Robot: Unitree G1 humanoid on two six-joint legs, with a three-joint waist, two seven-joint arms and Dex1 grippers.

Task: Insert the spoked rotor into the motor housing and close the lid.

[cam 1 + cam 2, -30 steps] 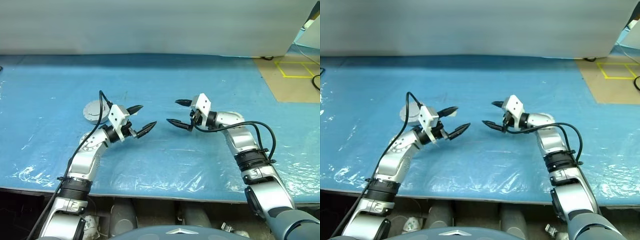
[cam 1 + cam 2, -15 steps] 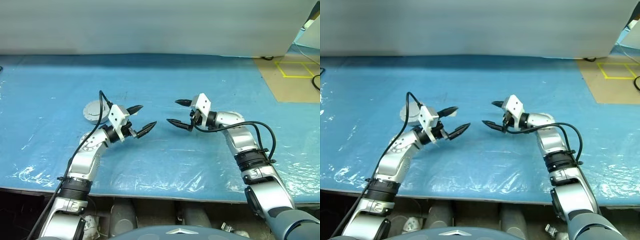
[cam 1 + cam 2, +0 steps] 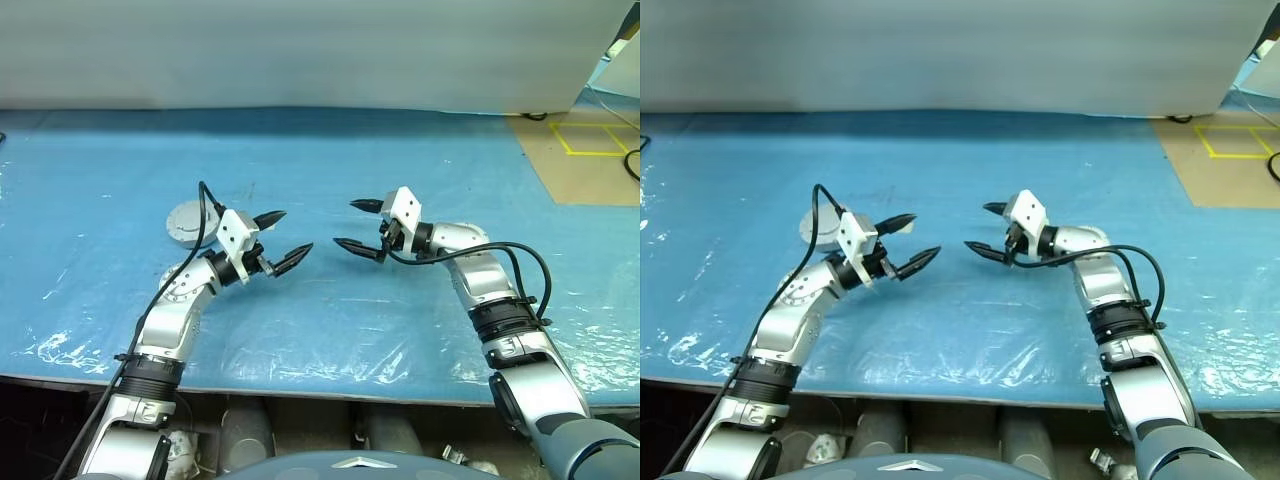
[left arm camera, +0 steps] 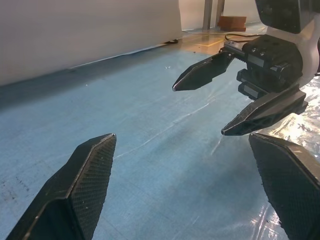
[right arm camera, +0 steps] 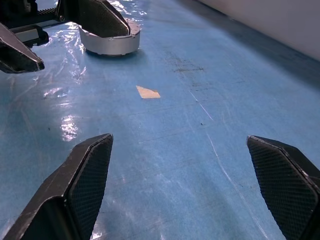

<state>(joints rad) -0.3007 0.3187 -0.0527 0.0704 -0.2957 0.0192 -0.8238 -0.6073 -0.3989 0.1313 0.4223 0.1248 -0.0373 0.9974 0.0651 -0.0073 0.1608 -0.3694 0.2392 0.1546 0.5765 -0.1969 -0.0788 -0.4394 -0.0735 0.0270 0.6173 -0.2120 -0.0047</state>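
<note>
The motor housing (image 3: pixel 186 223), a round grey shell showing its plain outside, lies on the blue table (image 3: pixel 330 150) just behind my left arm; the right wrist view shows the housing (image 5: pixel 111 42) too. The spoked rotor is out of view. My left gripper (image 3: pixel 296 230) hangs open and empty above the table's middle, pointing right. Facing it a short gap away, my right gripper (image 3: pixel 344 222) is also open and empty. The left wrist view looks past its own fingers (image 4: pixel 85 185) at the right gripper (image 4: pixel 200 110).
Wrinkled clear plastic covers the blue table top. A small tan patch (image 5: pixel 148 92) lies on it between the grippers and the housing. A white wall (image 3: pixel 300 50) stands behind the table; tan floor with yellow tape (image 3: pixel 590 140) lies at the far right.
</note>
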